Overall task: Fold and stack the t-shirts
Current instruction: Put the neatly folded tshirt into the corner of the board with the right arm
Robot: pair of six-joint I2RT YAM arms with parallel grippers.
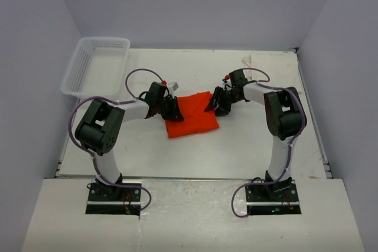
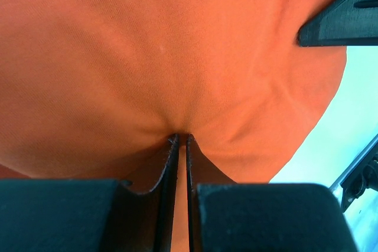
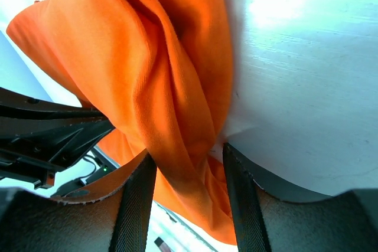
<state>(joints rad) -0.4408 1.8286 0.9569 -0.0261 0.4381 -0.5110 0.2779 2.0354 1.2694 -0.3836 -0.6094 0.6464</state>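
The orange-red t-shirt [image 1: 191,114] lies folded into a rough rectangle at the middle of the table. My left gripper [image 1: 172,112] is at its left edge, jaws shut on a pinch of the orange cloth [image 2: 177,75]. My right gripper [image 1: 217,104] is at the shirt's upper right corner; a thick bunched fold of orange cloth [image 3: 177,104] sits between its fingers, touching both. The cream-white t-shirt [image 1: 274,66] lies flat at the back right corner of the table, behind the right arm.
A white plastic lattice basket [image 1: 94,66] stands at the back left corner. Grey walls close in the table on the left, back and right. The other gripper's dark finger [image 2: 342,19] shows at the top right of the left wrist view.
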